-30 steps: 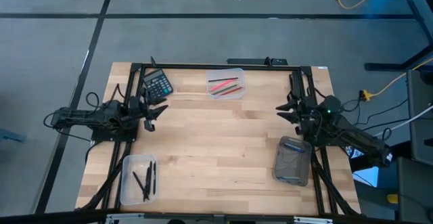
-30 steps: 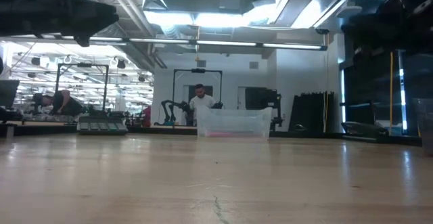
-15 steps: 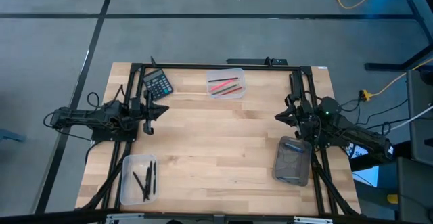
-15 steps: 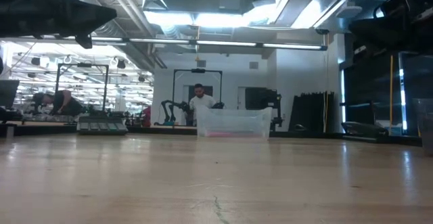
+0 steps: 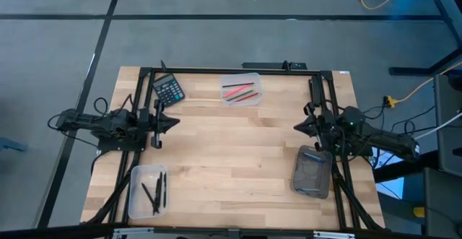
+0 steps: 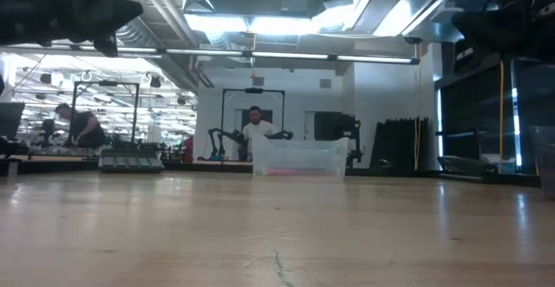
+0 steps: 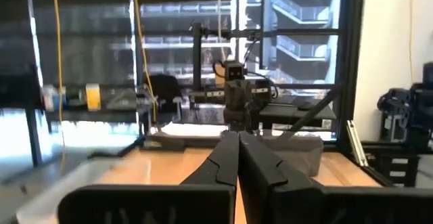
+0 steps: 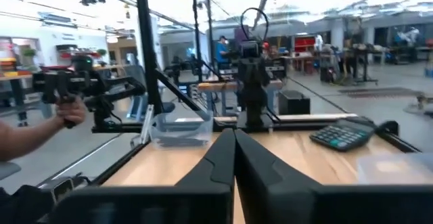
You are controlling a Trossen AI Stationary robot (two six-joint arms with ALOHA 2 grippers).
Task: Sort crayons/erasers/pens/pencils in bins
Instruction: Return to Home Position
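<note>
My left gripper (image 5: pixel 172 123) hovers shut over the table's left side, holding nothing; its fingers meet in the left wrist view (image 7: pixel 238 158). Over the right side, my right gripper (image 5: pixel 297 127) is also shut on nothing (image 8: pixel 234 149). Red and green sticks (image 5: pixel 240 90) lie in a clear bin (image 5: pixel 254 97) at the far middle. A second clear bin (image 5: pixel 137 196) at the near left holds black sticks (image 5: pixel 155 190). The smoky grey bin (image 5: pixel 312 171) stands at the near right, just nearer than my right gripper.
A black calculator (image 5: pixel 167 89) lies at the far left, beyond my left gripper. Bare wood (image 5: pixel 231 145) spreads between the two arms. The black frame rails (image 5: pixel 231 70) run along the table's far edge and sides. A person's hand (image 8: pixel 67 112) shows beyond the table.
Both grippers have shut on nothing: the left one from about a third open, the right one from half open. The right arm has swung a little, so its gripper now lies slightly nearer the smoky grey bin. The bins and sticks have not moved.
</note>
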